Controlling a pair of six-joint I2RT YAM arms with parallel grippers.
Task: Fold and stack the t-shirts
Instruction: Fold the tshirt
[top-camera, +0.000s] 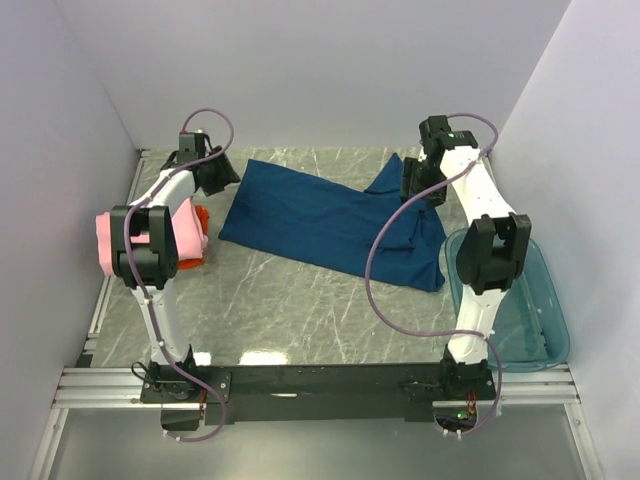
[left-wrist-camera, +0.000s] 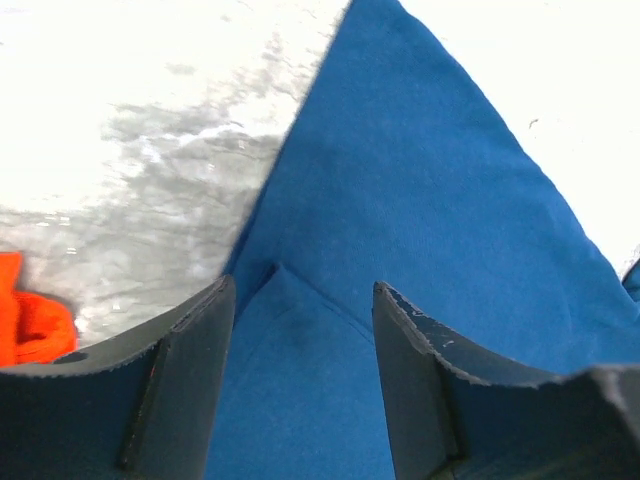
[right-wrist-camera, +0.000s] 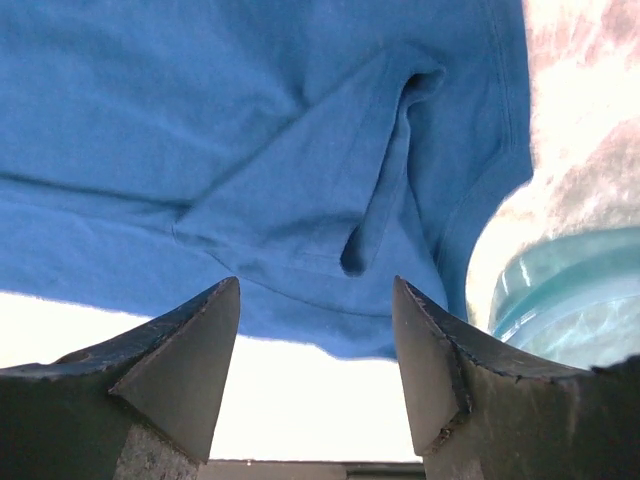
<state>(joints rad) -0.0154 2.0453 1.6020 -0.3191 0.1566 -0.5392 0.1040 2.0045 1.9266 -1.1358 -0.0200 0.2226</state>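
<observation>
Gotta drop the left gripper (left-wrist-camera: 302, 290) and right gripper (right-wrist-camera: 315, 285), both gaping with nothing held, squarely onto the left corner and sleeve side of the navy t-shirt (top-camera: 320, 220) spread on the bench (top-camera: 280, 300), then pinch together and lift evenly.

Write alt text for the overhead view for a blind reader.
A dark blue t-shirt lies spread on a marbled table, the left gripper and right gripper at its far edge. A pink shirt sits left, a teal tub right.

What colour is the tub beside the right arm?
The tub is translucent teal, clearest in the top external view.
</observation>
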